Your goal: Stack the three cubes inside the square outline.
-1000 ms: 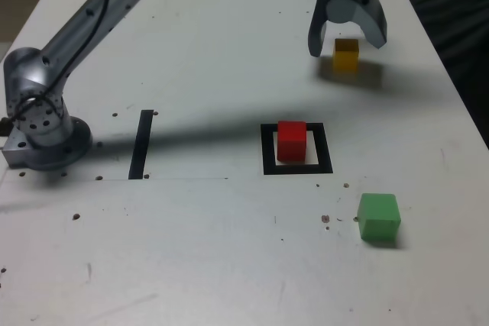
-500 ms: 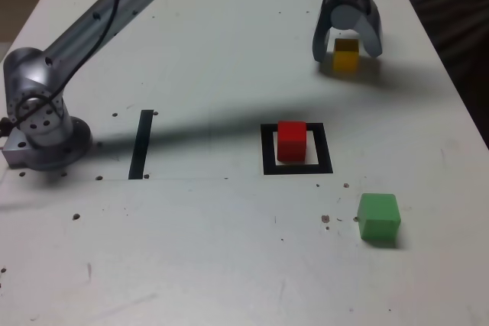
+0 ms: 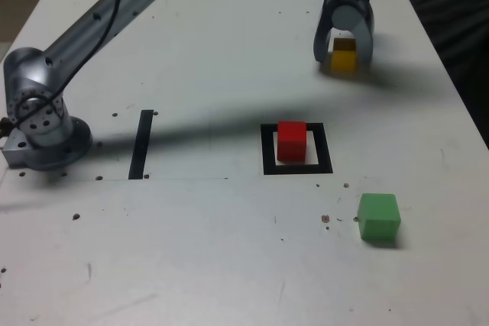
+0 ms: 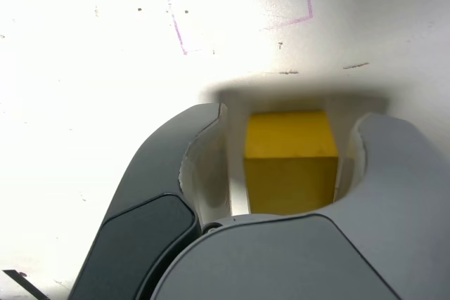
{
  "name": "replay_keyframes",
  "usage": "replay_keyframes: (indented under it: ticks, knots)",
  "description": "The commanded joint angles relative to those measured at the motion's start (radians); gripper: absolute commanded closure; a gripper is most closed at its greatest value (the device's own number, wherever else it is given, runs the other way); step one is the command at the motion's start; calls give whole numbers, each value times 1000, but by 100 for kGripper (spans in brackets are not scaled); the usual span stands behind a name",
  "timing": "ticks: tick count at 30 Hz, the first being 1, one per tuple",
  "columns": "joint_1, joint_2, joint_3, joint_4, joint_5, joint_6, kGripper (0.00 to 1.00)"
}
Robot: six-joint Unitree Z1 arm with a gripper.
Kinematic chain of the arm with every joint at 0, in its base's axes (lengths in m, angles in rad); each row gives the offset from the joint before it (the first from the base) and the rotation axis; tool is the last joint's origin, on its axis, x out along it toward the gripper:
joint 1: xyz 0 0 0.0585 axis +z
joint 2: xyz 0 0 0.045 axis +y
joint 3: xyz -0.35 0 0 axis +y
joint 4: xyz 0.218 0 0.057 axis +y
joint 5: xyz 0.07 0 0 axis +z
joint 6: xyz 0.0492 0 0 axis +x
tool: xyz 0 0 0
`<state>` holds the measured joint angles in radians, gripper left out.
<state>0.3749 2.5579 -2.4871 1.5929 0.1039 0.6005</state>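
Red cube (image 3: pixel 291 140) sits inside the square outline (image 3: pixel 297 167); the gripper (image 3: pixel 344 53) straddles the yellow cube (image 3: pixel 344 56), jaws narrowly open, not visibly clamped; green cube (image 3: pixel 379 217) waits nearby, unstacked

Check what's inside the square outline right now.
One red cube stands in the square outline, on its pale centre, with nothing on top. The patch under it is hidden. The yellow cube sits between the gripper fingers; the green cube lies outside.
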Motion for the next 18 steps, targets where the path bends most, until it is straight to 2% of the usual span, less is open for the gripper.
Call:
replay_keyframes:
  ticks: [1, 12, 18]
  knots:
    - [-2, 6, -3, 9, -1, -1, 74]
    - [-10, -8, 3, 14, 0, -1, 74]
    - [-36, -90, 88, 15, 11, -21, 74]
